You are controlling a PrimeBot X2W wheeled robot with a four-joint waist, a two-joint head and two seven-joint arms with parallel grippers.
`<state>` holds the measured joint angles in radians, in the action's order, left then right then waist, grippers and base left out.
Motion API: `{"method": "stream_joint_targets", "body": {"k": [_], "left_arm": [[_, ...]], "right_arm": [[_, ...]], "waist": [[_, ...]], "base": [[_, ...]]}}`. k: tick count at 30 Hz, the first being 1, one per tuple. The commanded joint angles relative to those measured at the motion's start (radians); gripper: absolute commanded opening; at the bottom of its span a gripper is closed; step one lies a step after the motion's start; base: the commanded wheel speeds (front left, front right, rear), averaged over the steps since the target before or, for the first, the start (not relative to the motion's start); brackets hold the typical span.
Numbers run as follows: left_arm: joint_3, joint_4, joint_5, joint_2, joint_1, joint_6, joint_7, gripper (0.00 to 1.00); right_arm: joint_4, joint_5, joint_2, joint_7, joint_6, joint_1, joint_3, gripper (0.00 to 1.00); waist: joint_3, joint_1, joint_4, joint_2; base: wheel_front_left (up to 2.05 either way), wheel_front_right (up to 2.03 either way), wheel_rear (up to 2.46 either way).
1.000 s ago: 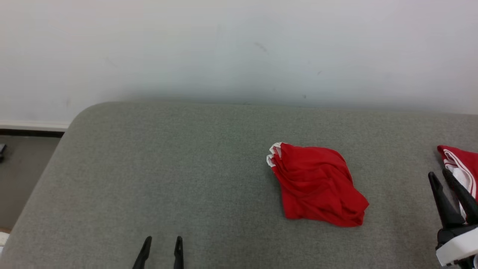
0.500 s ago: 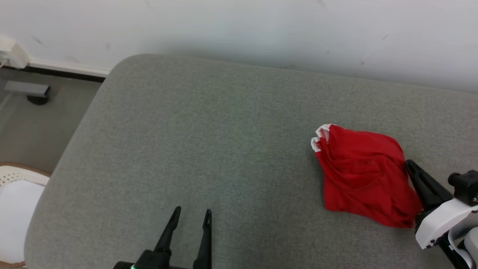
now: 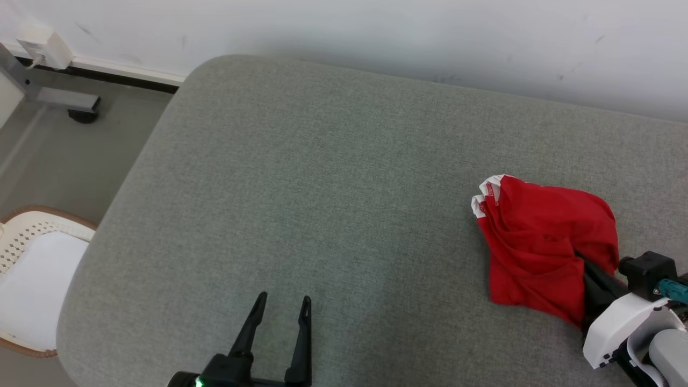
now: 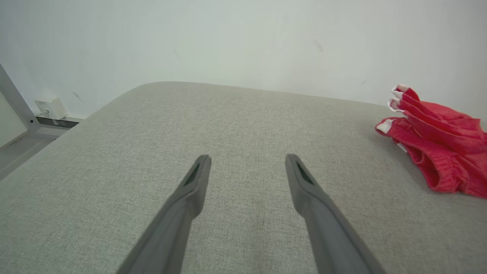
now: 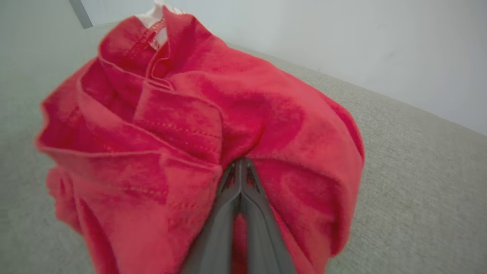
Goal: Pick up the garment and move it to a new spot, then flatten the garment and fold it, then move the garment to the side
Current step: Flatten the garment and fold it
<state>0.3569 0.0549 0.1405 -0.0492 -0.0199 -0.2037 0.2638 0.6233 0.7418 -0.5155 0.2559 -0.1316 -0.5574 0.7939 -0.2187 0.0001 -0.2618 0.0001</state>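
A crumpled red garment (image 3: 543,247) with white trim lies bunched at the right of the grey cushioned surface (image 3: 333,204). My right gripper (image 3: 580,263) is pushed into its near right side, and in the right wrist view the fingers meet, shut on a fold of the garment (image 5: 213,125) at the gripper (image 5: 240,164). My left gripper (image 3: 282,306) hovers open over bare cushion at the front centre, well left of the garment (image 4: 433,140), with nothing between the tips of that gripper (image 4: 247,167).
A pale wall (image 3: 376,32) runs behind the cushion. Beyond the cushion's rounded left edge is the floor, with a white woven chair seat (image 3: 32,269), a grey metal foot (image 3: 64,99) and a white wall box (image 3: 45,45).
The head camera has swung, shifting the whole scene. My right gripper has come in from the far right to the garment and shut on its edge, bunching the cloth. The left gripper stays open.
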Motion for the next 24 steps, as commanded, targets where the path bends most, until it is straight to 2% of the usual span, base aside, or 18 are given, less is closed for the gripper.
{"method": "stream_joint_targets", "body": {"k": [1,14,24], "left_arm": [[-0.003,0.002,0.004,-0.003,-0.005,-0.003,0.000,1.00],[-0.002,0.001,0.021,-0.003,0.017,-0.013,0.000,1.00],[0.006,0.007,0.034,-0.003,0.020,-0.021,0.000,1.00]], "right_arm": [[-0.007,0.003,-0.006,0.002,0.002,-0.011,0.008,0.00],[-0.126,0.060,-0.038,0.008,0.002,0.032,0.179,0.00],[-0.117,0.082,-0.001,0.008,0.002,0.029,0.279,0.00]], "waist": [[0.002,-0.0001,0.000,-0.0001],[0.025,-0.0001,0.013,-0.0001],[0.035,-0.0001,0.010,-0.0001]], "base": [[0.00,0.00,0.00],[0.00,0.00,0.00],[0.00,0.00,0.00]]}}
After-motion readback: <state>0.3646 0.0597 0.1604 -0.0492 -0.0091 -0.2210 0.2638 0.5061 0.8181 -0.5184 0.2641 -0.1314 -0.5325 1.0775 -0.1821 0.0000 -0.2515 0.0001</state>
